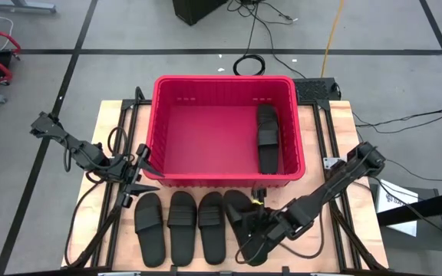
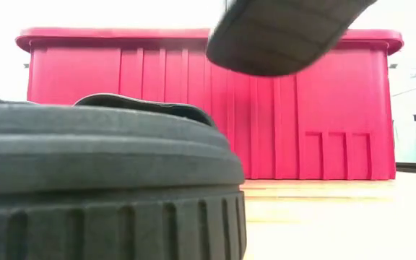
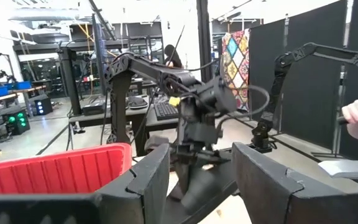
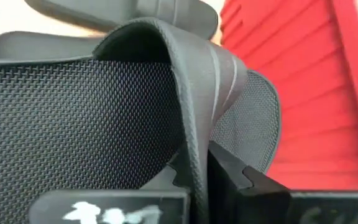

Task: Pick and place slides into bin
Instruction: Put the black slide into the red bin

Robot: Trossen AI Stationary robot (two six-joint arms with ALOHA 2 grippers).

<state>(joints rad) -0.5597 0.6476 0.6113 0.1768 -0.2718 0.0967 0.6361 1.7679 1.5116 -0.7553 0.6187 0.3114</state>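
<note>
Right gripper (image 1: 258, 222) pinches the strap of a lifted slide (image 1: 244, 226) just in front of the bin (image 1: 225, 180), one slide inside (image 1: 267, 138), three on the table; thin strap grip could slip or the sole clip the rim; left gripper (image 1: 146, 170) open, idle by the bin's left corner

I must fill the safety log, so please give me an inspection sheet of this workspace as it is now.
Surface: wooden table, bare wood around the things.
Job's things: red bin holds one slide; three slides lie in a row in front of it; another slide is lifted, seen raised in the low view.
Clutter: nothing seen.
Grippers: right gripper shut on the lifted slide's strap; left gripper open, waiting by the bin's left corner.
Cables: loose on the floor behind the table.
Surroundings: people in the room behind.
</note>
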